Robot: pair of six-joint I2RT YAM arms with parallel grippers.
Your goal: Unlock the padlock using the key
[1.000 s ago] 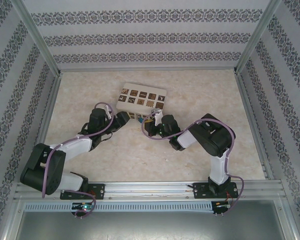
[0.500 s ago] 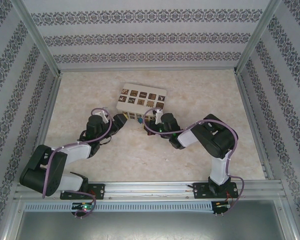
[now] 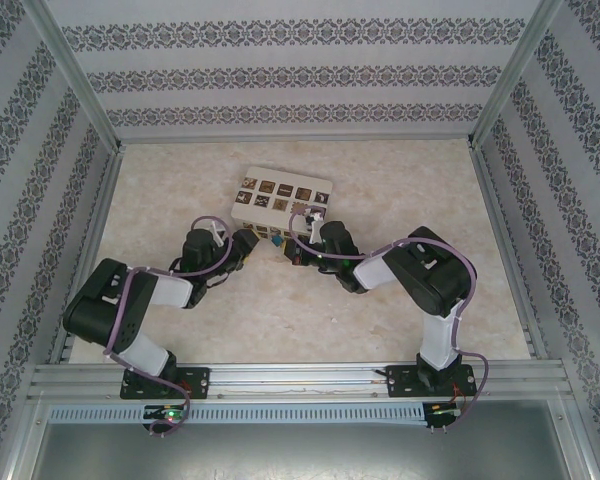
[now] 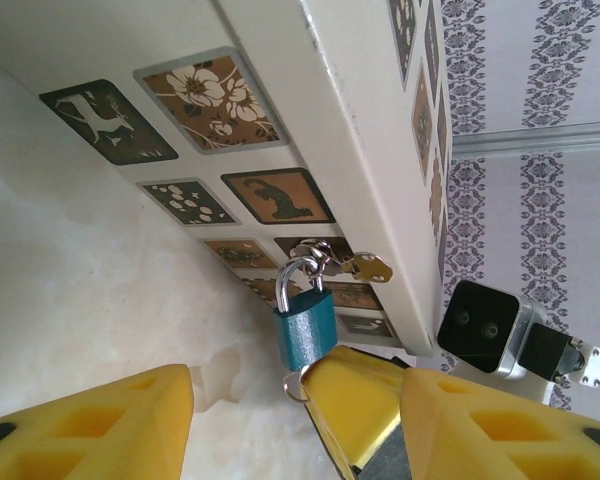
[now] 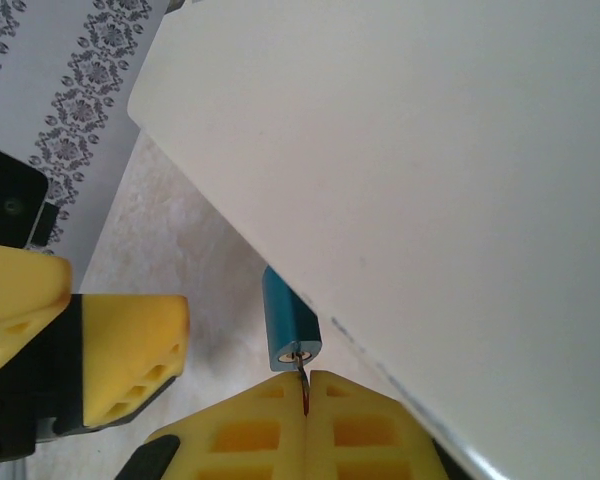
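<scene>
The small padlock with a blue body and thin silver shackle (image 4: 307, 328) is hanging from a brass-coloured latch (image 4: 366, 266) on the side of the cream box with brown picture tiles (image 3: 280, 197). The box is sitting on the pale marbled table (image 3: 280, 320). The right gripper (image 5: 306, 400) is pinching the thin dark metal key (image 5: 302, 378) between its yellow fingers, which are pressed tight together. It is holding the key's tip at the keyway in the padlock's underside. The left gripper (image 3: 248, 241) is hovering just beside the padlock, its yellow fingers (image 4: 90, 425) spread apart and gripping nothing.
</scene>
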